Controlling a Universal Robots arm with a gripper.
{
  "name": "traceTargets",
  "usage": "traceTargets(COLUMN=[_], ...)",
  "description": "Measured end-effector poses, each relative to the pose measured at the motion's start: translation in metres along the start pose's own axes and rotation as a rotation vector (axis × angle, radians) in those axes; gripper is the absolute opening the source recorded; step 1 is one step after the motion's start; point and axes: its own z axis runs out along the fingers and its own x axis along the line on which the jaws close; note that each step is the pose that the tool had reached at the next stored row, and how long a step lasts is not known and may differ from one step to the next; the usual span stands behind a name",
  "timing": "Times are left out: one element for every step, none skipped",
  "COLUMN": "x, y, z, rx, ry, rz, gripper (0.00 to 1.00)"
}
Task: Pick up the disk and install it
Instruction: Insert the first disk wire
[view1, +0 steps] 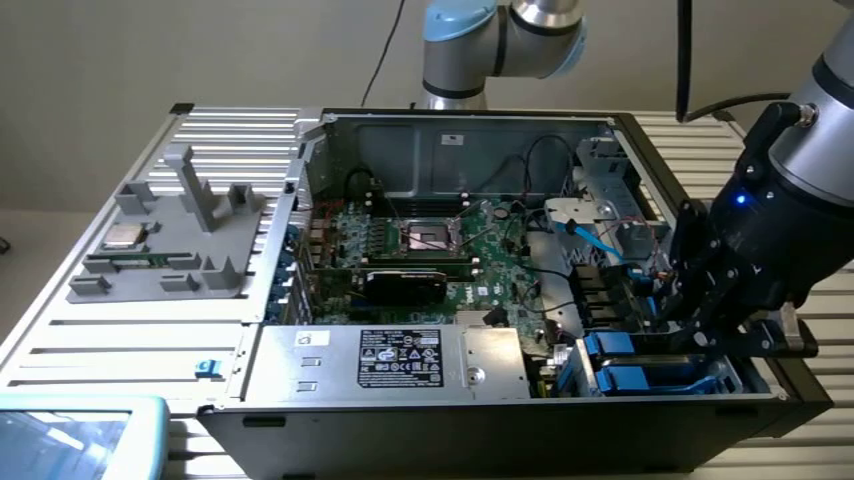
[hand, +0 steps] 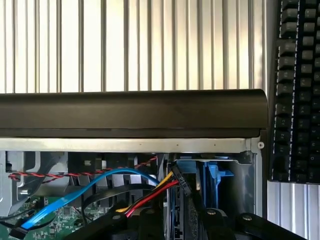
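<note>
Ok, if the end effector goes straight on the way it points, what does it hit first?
Probably the blue drive carriers in the computer case bay just below; depth is unclear.

The gripper (view1: 703, 328) hides part of the blue carriers (view1: 638, 378), near, on the exterior view's right; the black label (view1: 400, 358) has print too small to read.

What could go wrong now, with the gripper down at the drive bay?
1. Snag: the blue data cable and the red-yellow-black power wires cross just ahead of the gripper. Any travel could catch or pinch them.
2. Jam: the drive bay is narrow and holds blue carriers. A slight tilt might bind against its metal wall.
3. Collision: the gripper sits close to the case rim and could strike it.
</note>
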Motion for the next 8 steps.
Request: traceTargets(x=[-0.0004, -0.0007, -0.0010, -0.0012, -0.0015, -0.0018, -0.0024, -0.0036], y=[-0.0003, -0.0007, -0.0012, -0.0016, -0.0020, -0.0025, -0.0033, -0.0041], z=[-0.0005, -0.0010, -0.0015, -0.0019, -0.0022, -0.0023, -0.0024, -0.0026], rx=[-0.0068, -0.0141, -0.0215, -0.0296, -0.0375, -0.0445, -0.0499, -0.0537], ry=[0.0001, 0.0000, -0.0002, -0.0002, -0.0001, -0.0001, -0.0001, -0.0005], rz=[-0.003, -0.006, -0.008, -0.011, -0.013, -0.016, -0.018, -0.019], gripper=[0.34, 0.34, 0.34, 0.34, 0.34, 0.34, 0.34, 0.34])
